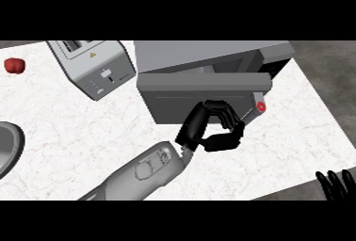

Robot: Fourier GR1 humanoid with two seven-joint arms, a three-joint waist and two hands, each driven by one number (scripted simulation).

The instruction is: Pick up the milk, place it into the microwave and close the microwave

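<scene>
The grey microwave stands at the back centre of the counter. Its door is swung most of the way across the front, and a dark strip of the inside still shows at the right. A red button sits at the door panel's right end. No milk is in view, and the door hides the inside of the microwave. My left hand is right in front of the door's face, its fingers curled with nothing in them. My right hand rests open at the lower right edge, fingers up.
A silver toaster stands left of the microwave. A small red object lies at the far back left. A round grey rim shows at the left edge. The counter's right edge runs just past the microwave.
</scene>
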